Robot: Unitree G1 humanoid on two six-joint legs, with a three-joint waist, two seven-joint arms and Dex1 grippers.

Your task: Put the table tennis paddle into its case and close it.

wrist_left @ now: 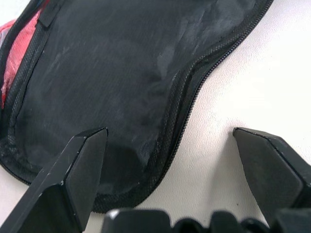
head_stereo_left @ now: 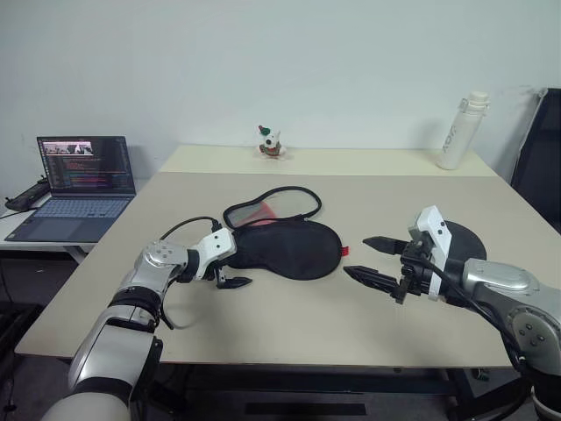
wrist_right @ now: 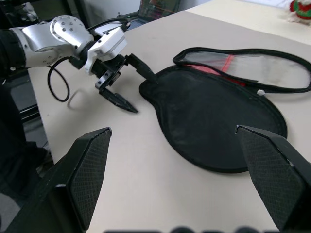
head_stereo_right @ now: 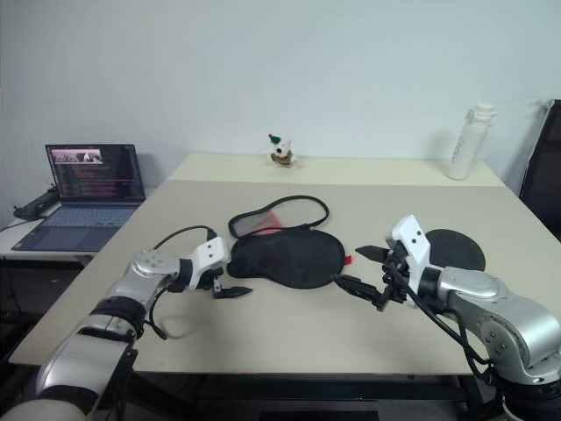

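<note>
Paddle case (head_stereo_left: 285,248) is seen lying flat at the middle of the beige worktop (head_stereo_left: 289,324), its zip undone and its red-lined flap (head_stereo_left: 273,206) folded back on the far side. At the case's narrow left end the left claw (head_stereo_left: 230,267) is held with fingers spread, 1 finger by the zip edge, 1 over bare worktop. The right claw (head_stereo_left: 375,260) is raised to the right of the case, fingers parted and empty, pointed left. The table tennis paddle (head_stereo_right: 456,250) is seen as a black disc on the worktop behind the right claw. A laptop (head_stereo_left: 74,187) sits at far left, a white bottle (head_stereo_left: 461,130) at far right, and a small figurine (head_stereo_left: 270,141) at the far edge.
</note>
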